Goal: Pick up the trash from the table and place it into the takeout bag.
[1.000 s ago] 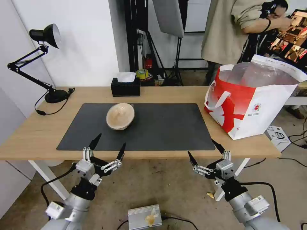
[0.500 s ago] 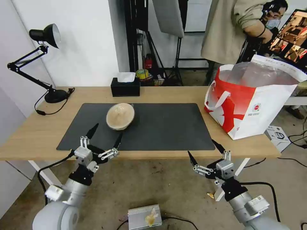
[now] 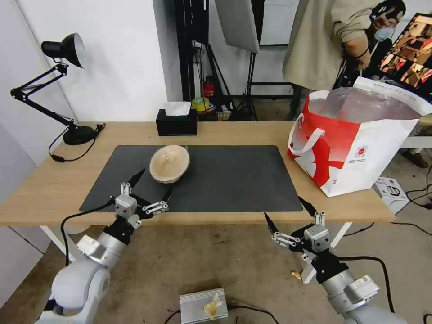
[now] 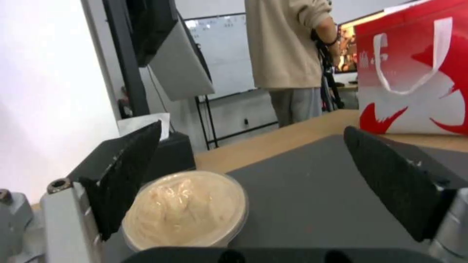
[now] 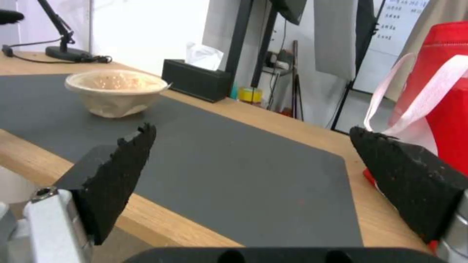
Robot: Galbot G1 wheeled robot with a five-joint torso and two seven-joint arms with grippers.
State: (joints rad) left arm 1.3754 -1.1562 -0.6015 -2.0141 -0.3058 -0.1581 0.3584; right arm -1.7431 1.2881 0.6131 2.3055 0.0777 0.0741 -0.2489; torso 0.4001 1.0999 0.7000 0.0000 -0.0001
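One piece of trash, a beige translucent bowl [image 3: 169, 164], rests upright on the dark grey mat [image 3: 234, 180] of the light-wood table [image 3: 49, 186]. My left gripper [image 3: 157, 179] hovers open just in front of it over the mat's near edge, not touching. In the left wrist view the bowl [image 4: 185, 208] lies close ahead of the spread left gripper [image 4: 252, 128]. The red-and-white takeout bag [image 3: 355, 148] stands open at the table's right end. Above the front edge my right gripper [image 3: 282, 207] hovers open and holds nothing; the right wrist view shows the bowl [image 5: 114, 91] far off and the bag [image 5: 444, 91] near.
A black tissue box [image 3: 176, 122] sits at the back edge behind the bowl. A black desk lamp [image 3: 78, 134] stands at the far left. A person stands behind the bag. On the floor lie a silver box [image 3: 202, 306] and a white carton [image 3: 391, 191].
My left gripper has come down a little and moved forward to just short of the bowl. The right arm and the bowl have stayed put.
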